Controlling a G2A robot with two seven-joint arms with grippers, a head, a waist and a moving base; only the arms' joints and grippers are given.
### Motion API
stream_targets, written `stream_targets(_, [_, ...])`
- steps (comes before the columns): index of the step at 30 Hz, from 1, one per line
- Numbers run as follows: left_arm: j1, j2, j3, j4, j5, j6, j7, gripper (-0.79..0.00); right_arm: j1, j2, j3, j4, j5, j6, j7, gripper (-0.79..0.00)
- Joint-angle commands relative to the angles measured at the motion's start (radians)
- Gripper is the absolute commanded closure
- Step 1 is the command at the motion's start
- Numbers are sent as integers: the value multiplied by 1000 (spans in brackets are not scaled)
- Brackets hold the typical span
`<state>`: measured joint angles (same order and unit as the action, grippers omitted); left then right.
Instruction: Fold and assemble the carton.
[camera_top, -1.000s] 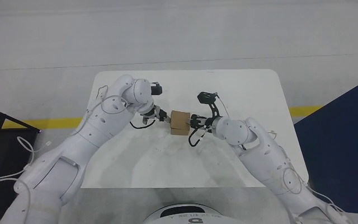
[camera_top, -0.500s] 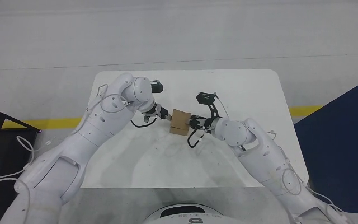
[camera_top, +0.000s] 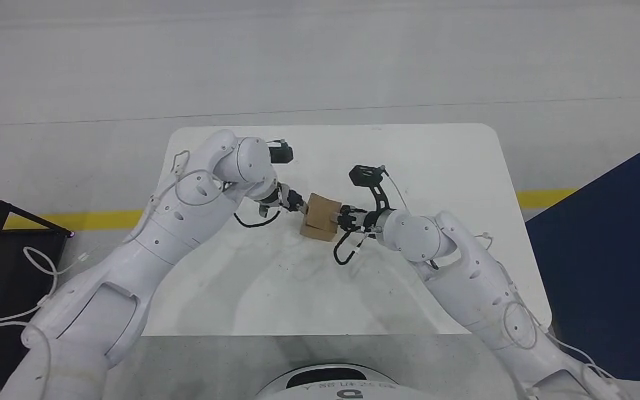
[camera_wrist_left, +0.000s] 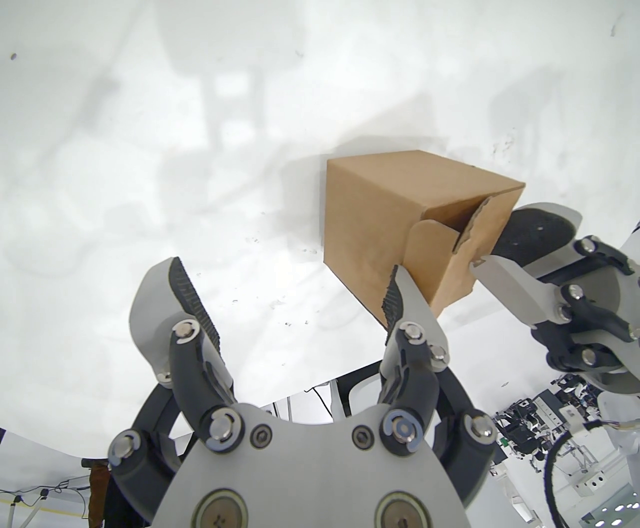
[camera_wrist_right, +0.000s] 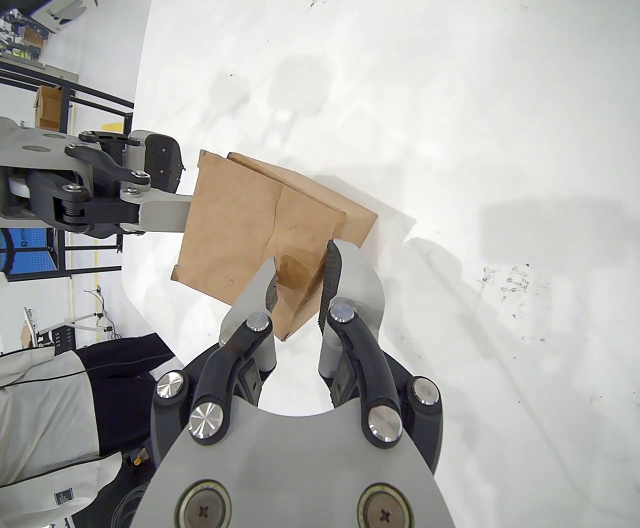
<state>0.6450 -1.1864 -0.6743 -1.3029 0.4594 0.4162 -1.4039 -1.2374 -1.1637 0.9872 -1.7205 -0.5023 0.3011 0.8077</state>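
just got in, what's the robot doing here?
It's assembling a small brown carton at the middle of the white table. The right gripper is shut on one cardboard edge, holding the carton. The left gripper is open, one fingertip against a side flap that is not tucked in yet.

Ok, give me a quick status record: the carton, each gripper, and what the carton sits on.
carton: brown, near the middle of the white table, between the two grippers
carton state: box shape formed; the end facing the left wrist view is not fully closed, with a flap ajar
left gripper: open, one finger against that flap
right gripper: shut on a carton edge on the opposite side
support: cannot tell whether the carton rests on the table or is lifted
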Motion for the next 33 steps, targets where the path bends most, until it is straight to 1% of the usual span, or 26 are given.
stream_targets(1, [0, 1, -1, -4, -2, 1, 1, -785, -1, 0, 1, -3, -3, 1, -1, -234])
stream_targets(4, [2, 4, -5, -6, -3, 2, 2, -785, -2, 0, 2, -6, -11, 4, -2, -259])
stream_targets(17, [17, 16, -20, -20, -14, 4, 4, -785, -2, -1, 1, -17, -30, 6, 3, -271])
stream_targets(24, [21, 23, -26, -29, -16, 4, 4, -785, -4, -2, -3, -28, -53, 14, 1, -317])
stream_targets(33, [22, 27, -23, -26, -21, 2, 2, -785, -4, -4, -9, -35, -79, 25, 6, -320])
